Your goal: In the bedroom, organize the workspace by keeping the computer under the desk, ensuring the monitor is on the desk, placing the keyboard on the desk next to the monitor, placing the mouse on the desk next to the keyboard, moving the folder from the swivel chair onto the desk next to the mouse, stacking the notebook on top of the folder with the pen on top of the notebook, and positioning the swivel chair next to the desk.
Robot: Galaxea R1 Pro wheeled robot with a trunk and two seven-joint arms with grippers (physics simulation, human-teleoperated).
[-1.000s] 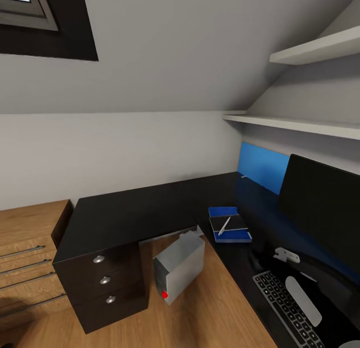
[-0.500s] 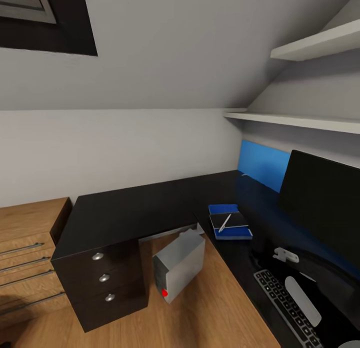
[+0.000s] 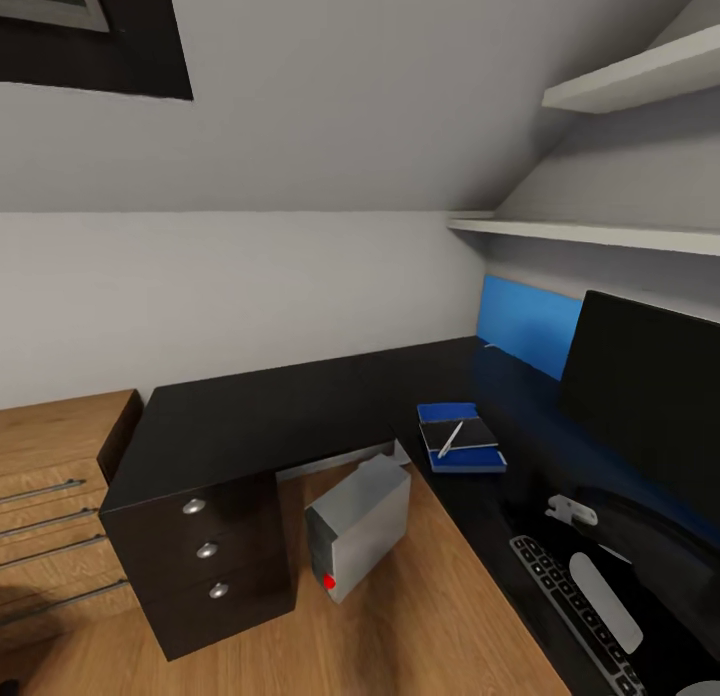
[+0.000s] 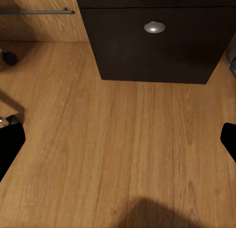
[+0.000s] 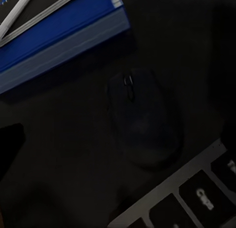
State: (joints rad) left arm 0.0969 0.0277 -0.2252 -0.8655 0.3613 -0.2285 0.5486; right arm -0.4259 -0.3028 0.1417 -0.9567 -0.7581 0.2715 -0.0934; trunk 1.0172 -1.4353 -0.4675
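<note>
Pen (image 3: pixel 449 440), thin and white, lies on dark notebook (image 3: pixel 458 437) atop blue folder (image 3: pixel 460 459); end effector states unclear.

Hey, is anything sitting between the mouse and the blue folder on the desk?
Nothing visible does. In the right wrist view, the mouse lies on bare desk beside the folder, a clear dark strip between them. The keyboard sits on the mouse's opposite side.

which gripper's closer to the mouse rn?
Right. Its wrist view looks straight down on the mouse, beside the folder. The left wrist view faces floor by the desk drawers.
</note>
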